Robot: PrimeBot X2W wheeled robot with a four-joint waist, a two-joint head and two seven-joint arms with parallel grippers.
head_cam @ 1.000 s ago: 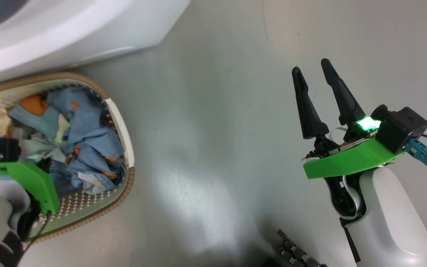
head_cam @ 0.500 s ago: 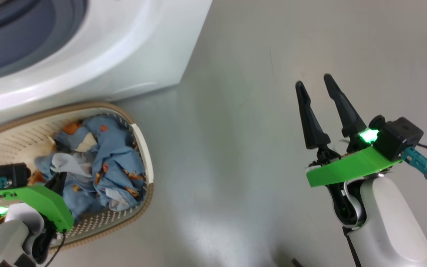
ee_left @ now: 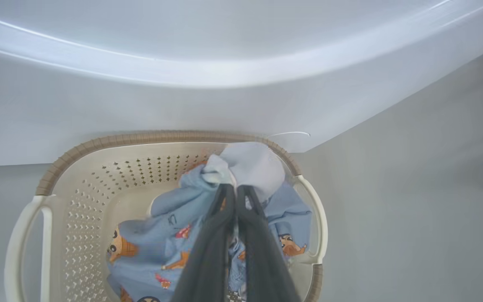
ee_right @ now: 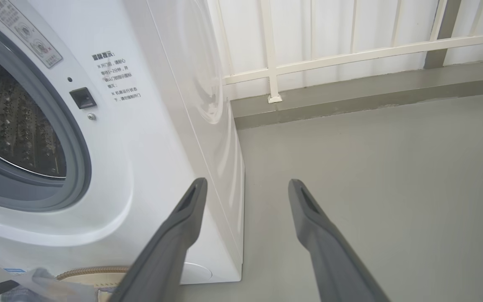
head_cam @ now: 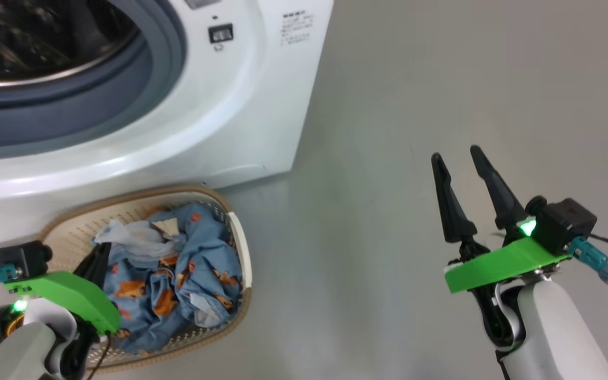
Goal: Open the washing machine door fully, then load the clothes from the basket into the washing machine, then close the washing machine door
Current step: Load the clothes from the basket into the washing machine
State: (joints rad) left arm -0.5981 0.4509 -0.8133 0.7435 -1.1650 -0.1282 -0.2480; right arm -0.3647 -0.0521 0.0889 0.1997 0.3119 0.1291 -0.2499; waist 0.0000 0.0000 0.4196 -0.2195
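Above and ahead of the left claw [ee_left: 236, 189]: the open drum [head_cam: 29, 47].
Largest, the washing machine [head_cam: 240, 105] stands just behind the basket [head_cam: 244, 253]. The left claw is clamped together on the clothes [ee_left: 170, 239], raised to about the rim of that basket, so the lift should go up and forward. Well aside and farther off, the right claw [head_cam: 455, 154] hangs with fingers apart, empty.

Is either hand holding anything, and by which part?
The left gripper pinches the clothes by a pale bunched fold; the right gripper is open, empty.
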